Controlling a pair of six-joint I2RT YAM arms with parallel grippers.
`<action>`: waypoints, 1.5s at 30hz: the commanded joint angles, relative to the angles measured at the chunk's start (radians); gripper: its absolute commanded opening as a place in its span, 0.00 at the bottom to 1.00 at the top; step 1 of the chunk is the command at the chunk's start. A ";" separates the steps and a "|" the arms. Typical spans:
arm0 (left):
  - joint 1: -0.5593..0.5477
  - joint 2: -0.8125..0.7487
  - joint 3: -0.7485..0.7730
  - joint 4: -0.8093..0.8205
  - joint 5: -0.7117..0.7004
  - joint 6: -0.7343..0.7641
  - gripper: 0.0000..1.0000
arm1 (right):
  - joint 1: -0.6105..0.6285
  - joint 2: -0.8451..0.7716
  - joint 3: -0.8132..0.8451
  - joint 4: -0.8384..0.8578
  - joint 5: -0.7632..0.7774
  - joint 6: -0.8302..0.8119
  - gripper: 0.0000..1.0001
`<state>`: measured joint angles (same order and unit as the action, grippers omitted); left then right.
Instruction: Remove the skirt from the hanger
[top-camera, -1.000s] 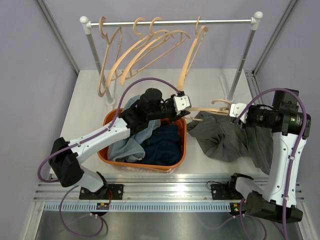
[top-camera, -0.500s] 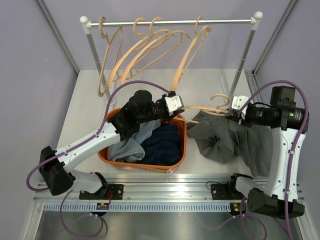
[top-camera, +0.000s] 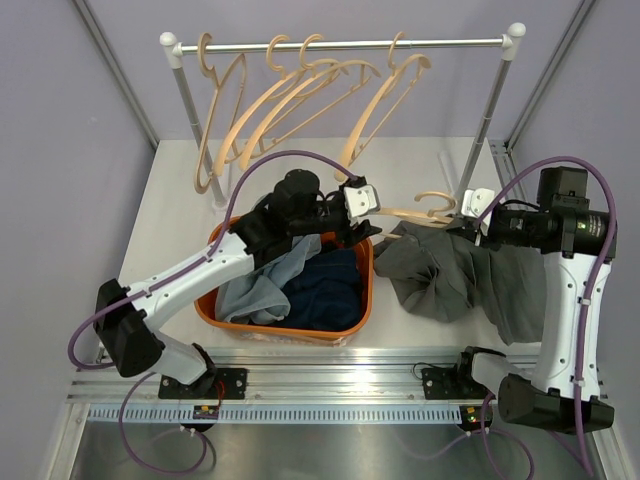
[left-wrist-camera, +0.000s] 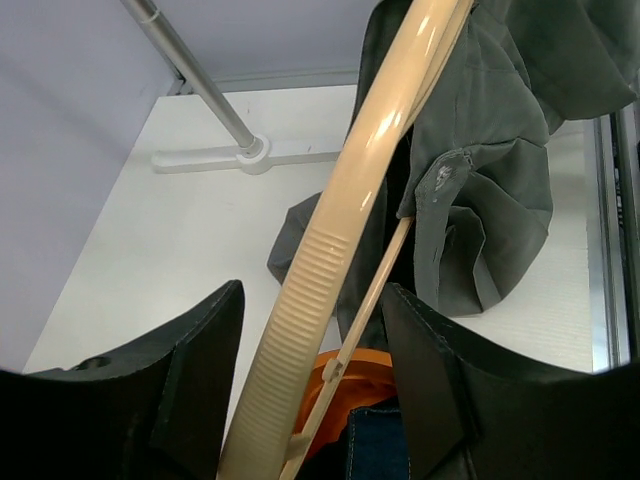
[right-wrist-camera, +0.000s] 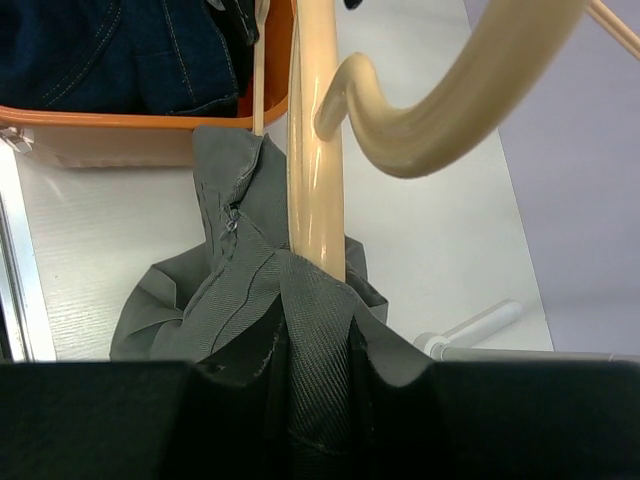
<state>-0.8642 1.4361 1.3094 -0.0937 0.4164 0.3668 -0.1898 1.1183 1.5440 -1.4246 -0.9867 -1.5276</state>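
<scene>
Left gripper (left-wrist-camera: 312, 300) was open, its black fingers (left-wrist-camera: 200, 390) standing either side of the hanger (left-wrist-camera: 335, 250) with a gap showing on both sides, so it had hold of nothing. The hanger was glossy beige plastic with a rounded arm, a ribbed stretch low in the left wrist frame and a thin crossbar rod beside it.

Right gripper (right-wrist-camera: 312, 390) was closed down on the skirt (top-camera: 450, 280): a band of grey twill was pinched between its fingers at the bottom centre of the right wrist frame. The hanger arm ran into the fold just above. Whether the arm itself was in the pinch could not be told. The curved hook arced across the top of that frame.

The skirt, matte grey and creased, was draped from the hanger's right end and heaped in folds on the white table (top-camera: 175, 210), right of centre in the top view.

The orange plastic basket (top-camera: 285, 332) sat at centre. It held dark denim (top-camera: 330, 285) and a pale blue cloth (top-camera: 262, 290). Its right rim was just beside the skirt.

At the top of the frame, bare beige hangers (top-camera: 290, 100) hung on a metal rail (top-camera: 340, 45).
</scene>
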 joint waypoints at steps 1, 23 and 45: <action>-0.013 0.027 0.048 -0.043 0.056 0.021 0.57 | 0.021 -0.029 0.021 -0.091 -0.086 0.020 0.00; 0.027 -0.166 -0.062 -0.070 -0.097 -0.069 0.00 | 0.024 -0.042 -0.065 0.141 0.017 0.339 0.47; 0.132 -0.402 -0.145 -0.244 -0.177 -0.036 0.00 | -0.117 0.083 0.047 0.038 -0.064 0.388 0.73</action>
<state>-0.7444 1.0828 1.1584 -0.3767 0.2878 0.3275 -0.2947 1.1954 1.5330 -1.3212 -0.9909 -1.1294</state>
